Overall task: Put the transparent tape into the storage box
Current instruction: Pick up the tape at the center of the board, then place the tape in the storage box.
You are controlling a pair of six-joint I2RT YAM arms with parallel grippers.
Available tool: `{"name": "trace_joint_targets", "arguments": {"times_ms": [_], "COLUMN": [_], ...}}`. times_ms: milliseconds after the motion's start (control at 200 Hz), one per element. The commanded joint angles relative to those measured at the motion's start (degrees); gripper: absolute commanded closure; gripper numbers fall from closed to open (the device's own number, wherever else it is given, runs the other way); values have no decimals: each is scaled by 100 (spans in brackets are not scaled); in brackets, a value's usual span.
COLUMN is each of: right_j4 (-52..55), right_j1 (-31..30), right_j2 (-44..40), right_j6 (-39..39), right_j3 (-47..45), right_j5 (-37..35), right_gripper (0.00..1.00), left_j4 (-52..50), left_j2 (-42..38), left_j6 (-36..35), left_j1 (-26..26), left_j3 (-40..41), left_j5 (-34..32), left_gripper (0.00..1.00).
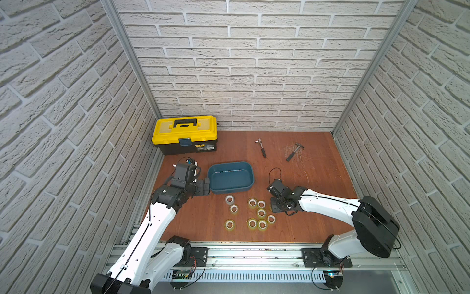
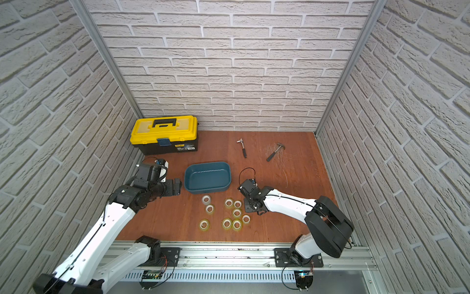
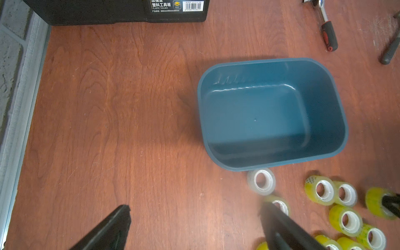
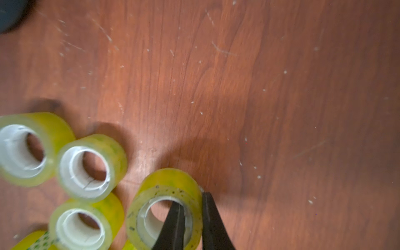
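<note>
- Now, my left claw [image 3: 195, 207] hangs open and empty at the storage box's [image 1: 230, 178] nine o'clock.
- My right claw [image 4: 192, 205] pinches a tape roll's [image 4: 171, 184] wall on the bench [image 4: 281, 108], with the box at its ten o'clock.
- Grasping, I judge; next: lift clear, carry over.

Yellow-tinted transparent tape roll [image 4: 171, 181] in right gripper [image 4: 192, 201]: partly cropped by right wrist view's edge. Shallow teal-blue plastic tub [image 4: 8, 15] seen there only as blurred corner. Black plastic toolbox [image 3: 108, 13] behind tub cropped in left wrist view.
</note>
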State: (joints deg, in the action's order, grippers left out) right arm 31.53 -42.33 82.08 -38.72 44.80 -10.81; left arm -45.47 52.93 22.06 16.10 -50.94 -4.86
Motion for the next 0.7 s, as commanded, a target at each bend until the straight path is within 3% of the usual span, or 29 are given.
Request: {"name": "trace_joint_targets", "arguments": {"times_ms": [0,315,525,695], "right_j4": [378,922,982,944], "right_j1": [-44,-49,-48,-56], "right_j2": [-543,-1554,-1192,-711], "right_j6": [229,662,892,1142], "right_j3": [195,915,1725,2449], "right_j5": [-210,-325,231,755], "right_gripper": [97,97,97,97], "left_j4": [20,689,1268,1444], "left_j2": [93,-2,577,391], "left_j6": [-67,-487,-1015,-878], "left_j1": [15,0,-72,-294], "left_j3": [-107,-539,-986,-554], "left_j5": [4,324,83,-212], "left_gripper": [2,2,2,2]}}
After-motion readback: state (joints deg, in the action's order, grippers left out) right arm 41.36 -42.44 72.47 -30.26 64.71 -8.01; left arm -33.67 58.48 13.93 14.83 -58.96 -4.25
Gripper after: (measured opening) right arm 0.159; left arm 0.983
